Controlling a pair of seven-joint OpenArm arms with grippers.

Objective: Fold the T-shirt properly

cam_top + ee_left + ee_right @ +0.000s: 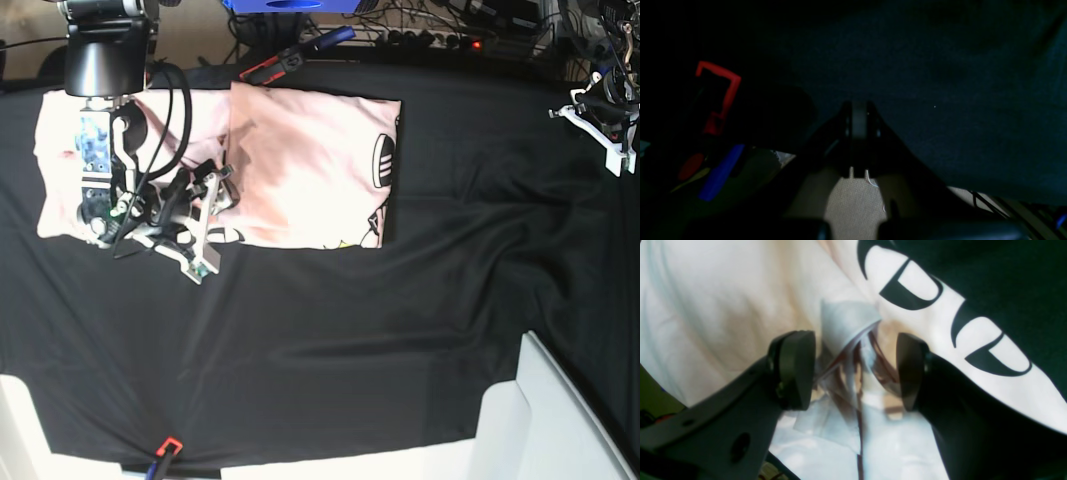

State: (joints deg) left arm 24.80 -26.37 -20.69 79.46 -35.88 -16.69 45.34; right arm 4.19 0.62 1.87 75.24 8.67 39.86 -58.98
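Pale pink cotton, the T-shirt (300, 165) lies flat at the far left of the counter (400, 330), which is covered by a black cloth (330, 340). It is partly folded: one panel is laid over toward the middle, with printed lettering showing along its right edge.

Right tool (855, 370): in the wrist view its two pads stand spread on either side of a bunched ridge of shirt fabric, near the black lettering (907, 286). Neither pad presses the fabric; nothing is pinched yet. In the base view the right arm (105, 150) reaches down from the top left over the left part of the shirt, wrist bent, tool low at the near edge of the garment.

Judgement on the step in hand: this looks like taking hold of a fold edge. To do it well, the pads should close squarely on all layers of the ridge, low enough to catch the bottom layer, and the lift should be even so the laid panel is not dragged askew.

Left tool (858, 123): the wrist view is dark, but the fingers sit pressed together with nothing between them, over bare black cloth. The left arm (600, 120) is parked at the far right edge, well apart from the shirt.
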